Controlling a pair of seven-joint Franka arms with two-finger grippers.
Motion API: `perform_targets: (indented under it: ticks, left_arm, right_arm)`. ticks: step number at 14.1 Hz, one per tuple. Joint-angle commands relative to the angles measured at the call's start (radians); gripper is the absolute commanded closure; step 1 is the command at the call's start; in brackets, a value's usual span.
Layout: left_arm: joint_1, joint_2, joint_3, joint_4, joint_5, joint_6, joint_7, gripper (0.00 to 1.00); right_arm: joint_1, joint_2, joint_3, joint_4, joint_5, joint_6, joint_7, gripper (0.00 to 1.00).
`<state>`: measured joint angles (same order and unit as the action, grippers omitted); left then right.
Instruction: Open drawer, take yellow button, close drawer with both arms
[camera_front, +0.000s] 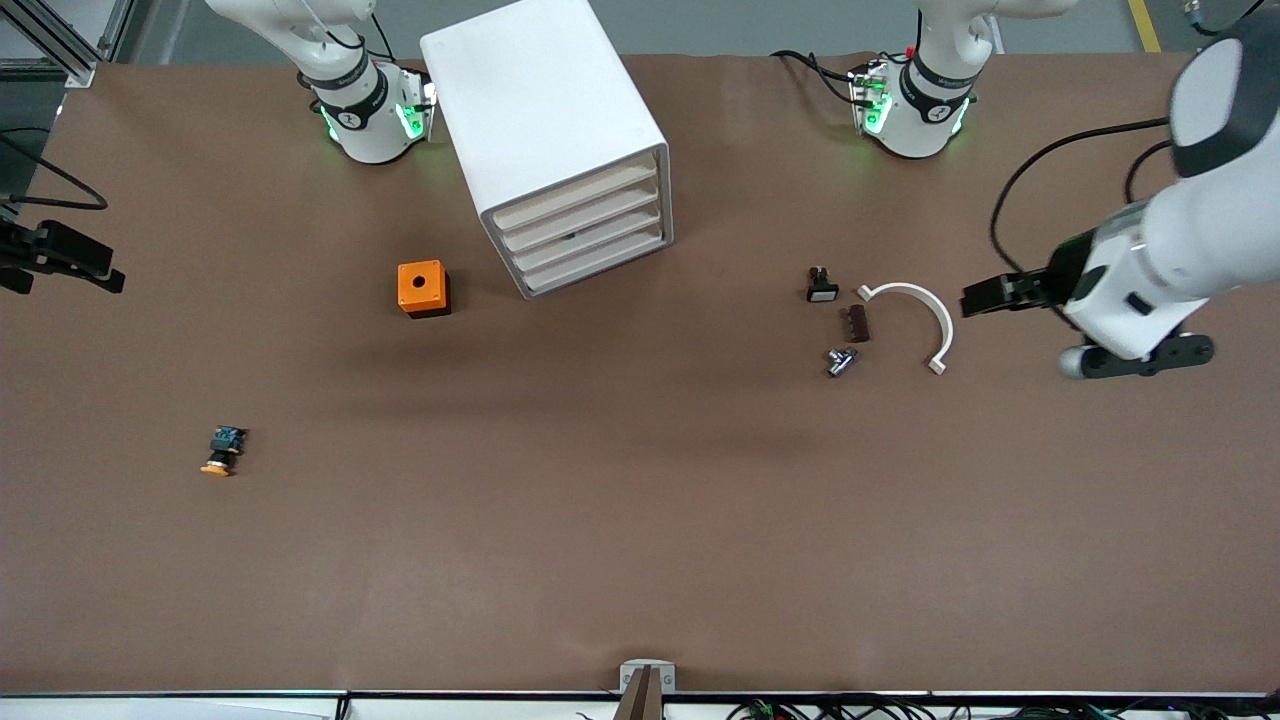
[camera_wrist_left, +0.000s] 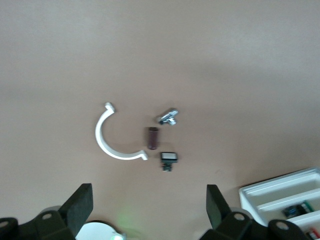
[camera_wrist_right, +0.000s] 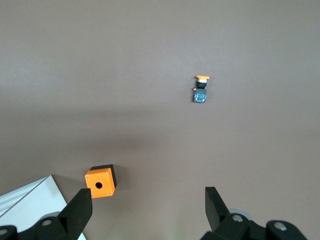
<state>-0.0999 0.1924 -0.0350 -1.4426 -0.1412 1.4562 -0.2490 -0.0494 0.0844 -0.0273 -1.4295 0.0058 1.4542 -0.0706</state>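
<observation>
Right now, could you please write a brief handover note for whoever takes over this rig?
Left gripper: open, empty, over the table's left-arm end beside the white curved clip.
Right gripper: open, empty, at the right-arm end of the table.
Push-button: lying on the table, nearer the front camera than the orange box.
Drawer unit: all drawers look closed.
Done: button is out, drawers shut.
Left: nothing evident; confirm.

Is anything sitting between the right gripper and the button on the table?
Nothing visible does. The button lies alone on bare table, nearer the front camera than the orange box. The right gripper hangs open high above the table, well away from that box.
</observation>
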Motion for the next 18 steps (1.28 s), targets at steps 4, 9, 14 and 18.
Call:
perform_targets:
  ticks: [4,9,14,18]
  left_arm:
    - [0.028,-0.182,-0.014,-0.295,0.066,0.202,0.042,0.00]
    - [0.041,-0.209,-0.014,-0.298,0.066,0.222,0.075,0.00]
    - [0.119,-0.251,-0.014,-0.295,0.063,0.257,0.187,0.00]
    - [0.124,-0.260,-0.020,-0.256,0.063,0.250,0.168,0.00]
  right_arm:
    - [-0.035,-0.029,0.001,0.014,0.057,-0.109,0.014,0.00]
    - [-0.053,-0.034,0.003,-0.003,0.059,-0.161,0.018,0.00]
    - [-0.037,-0.083,0.009,-0.058,0.045,-0.163,0.081,0.00]
    - [-0.006,-0.129,-0.002,-0.103,0.046,-0.124,0.104,0.00]
